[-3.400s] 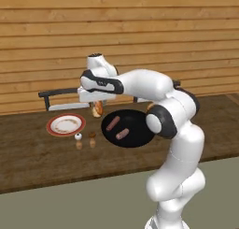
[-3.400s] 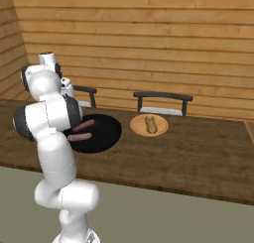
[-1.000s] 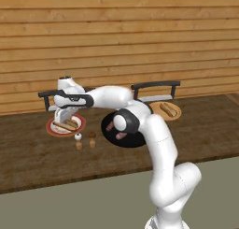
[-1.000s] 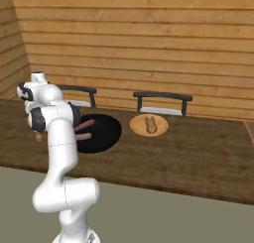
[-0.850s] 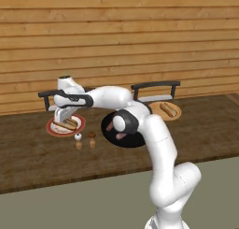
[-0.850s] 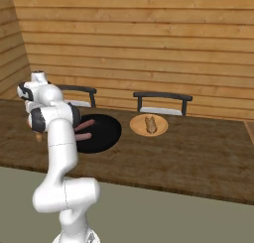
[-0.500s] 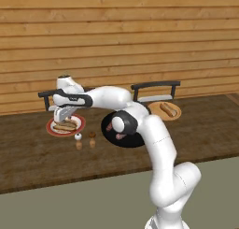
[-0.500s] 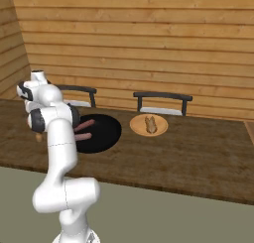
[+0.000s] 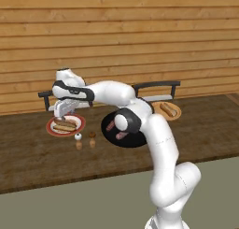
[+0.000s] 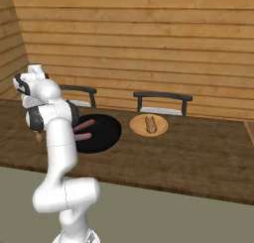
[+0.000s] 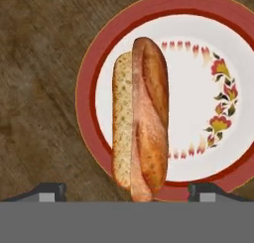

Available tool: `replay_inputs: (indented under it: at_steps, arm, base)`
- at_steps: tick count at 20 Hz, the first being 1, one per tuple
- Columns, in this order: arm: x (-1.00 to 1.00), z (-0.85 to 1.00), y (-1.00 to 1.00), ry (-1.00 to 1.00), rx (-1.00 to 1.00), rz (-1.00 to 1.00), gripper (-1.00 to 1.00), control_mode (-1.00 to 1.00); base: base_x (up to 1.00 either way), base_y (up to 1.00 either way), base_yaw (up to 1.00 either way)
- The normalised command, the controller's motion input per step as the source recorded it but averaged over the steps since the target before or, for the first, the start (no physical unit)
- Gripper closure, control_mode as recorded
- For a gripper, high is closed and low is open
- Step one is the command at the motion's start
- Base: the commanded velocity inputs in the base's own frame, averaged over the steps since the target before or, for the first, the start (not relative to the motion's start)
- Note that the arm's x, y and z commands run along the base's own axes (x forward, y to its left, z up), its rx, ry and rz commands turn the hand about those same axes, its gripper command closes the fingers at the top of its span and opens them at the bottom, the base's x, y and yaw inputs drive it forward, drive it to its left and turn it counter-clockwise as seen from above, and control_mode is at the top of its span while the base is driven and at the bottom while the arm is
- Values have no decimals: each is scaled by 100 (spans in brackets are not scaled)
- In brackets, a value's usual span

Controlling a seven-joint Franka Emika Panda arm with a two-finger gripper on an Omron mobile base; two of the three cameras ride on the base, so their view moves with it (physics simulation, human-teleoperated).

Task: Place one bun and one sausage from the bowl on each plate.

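Hovering just above the red-rimmed plate [image 9: 65,125], the gripper [image 9: 61,115] points down with its jaws spread wide and nothing between them; in the hand view its two dark tips sit far apart at the bottom, one on each side of the golden-orange bun [image 11: 141,119]. That bun lies on the white, red-rimmed plate [image 11: 218,58], one end reaching over the red rim toward the camera. Two small shakers [image 9: 85,140] stand on the wooden table [image 9: 32,153] just in front of this plate. Further right sits the black bowl [image 9: 133,137], partly hidden by the arm, with two sausages [image 10: 84,129] inside it, lying close together. Beyond the bowl, well apart from the first plate, the tan-orange plate [image 10: 149,124] carries the paler bun [image 10: 151,122], though what else may lie on it is too small to tell. Two dark chairs [image 10: 161,102] stand against the table's far edge.
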Motion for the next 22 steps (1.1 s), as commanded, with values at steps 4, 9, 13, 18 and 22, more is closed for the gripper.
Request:
replay_inputs:
  at_steps: [4, 9, 13, 18, 22]
  arm:
    - [-100, 26, -95, -4, 13, -18, -100, -100]
    - [-100, 17, -100, 0, 14, -22, -100, -100]
    - [-85, 3, -100, 1, 7, -30, -100, -100]
    - [-91, 0, -99, 6, 6, -34, -100, -100]
    - [-46, 36, -68, 15, 0, -35, -100, -100]
  base:
    - [0, 0, 0]
    - [0, 0, 0]
    - [0, 0, 0]
    - [0, 0, 0]
    - [0, 0, 0]
